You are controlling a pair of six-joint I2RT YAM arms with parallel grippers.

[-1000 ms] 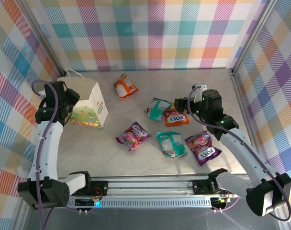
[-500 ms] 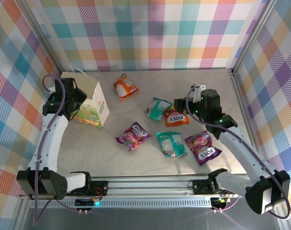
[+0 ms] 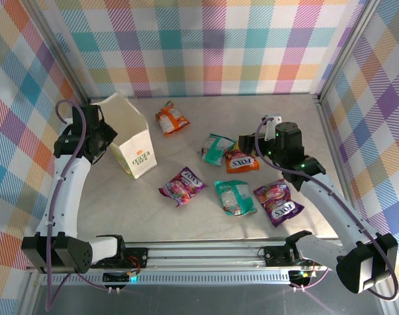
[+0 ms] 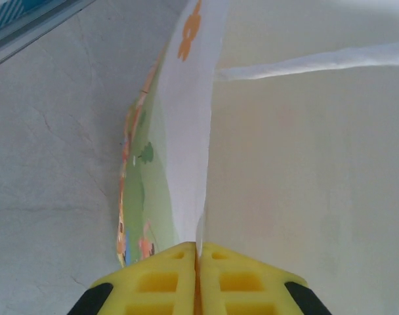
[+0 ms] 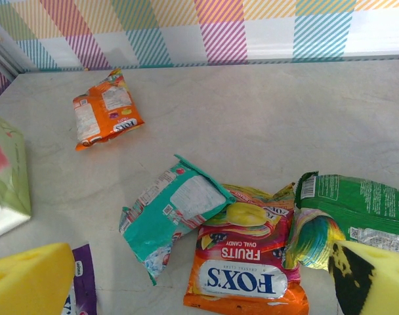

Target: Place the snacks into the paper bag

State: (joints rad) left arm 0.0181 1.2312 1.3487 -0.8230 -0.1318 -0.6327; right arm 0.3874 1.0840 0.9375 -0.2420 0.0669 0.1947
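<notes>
**Left gripper [image 3: 105, 135] clamped on the paper bag [image 3: 135, 146]; right gripper [image 3: 250, 143] spread wide and empty.**

Top external view: we locate the paper bag at the far left of the table [image 3: 186, 220], logo face toward the arms and close beside the nearest of the snack packets [image 3: 182, 186] scattered to its right. The right gripper sits over the orange FOX'S packet [image 3: 241, 161].
Left wrist view: we see both yellow fingers [image 4: 160, 282] pressed together on the bag's thin paper wall [image 4: 186, 131], printed side to the left.
Right wrist view: we see the yellow fingers [image 5: 29, 282] far apart with nothing gripped, above the orange FOX'S packet [image 5: 242, 275], a teal packet [image 5: 170, 213] and a green packet [image 5: 357, 210].
</notes>
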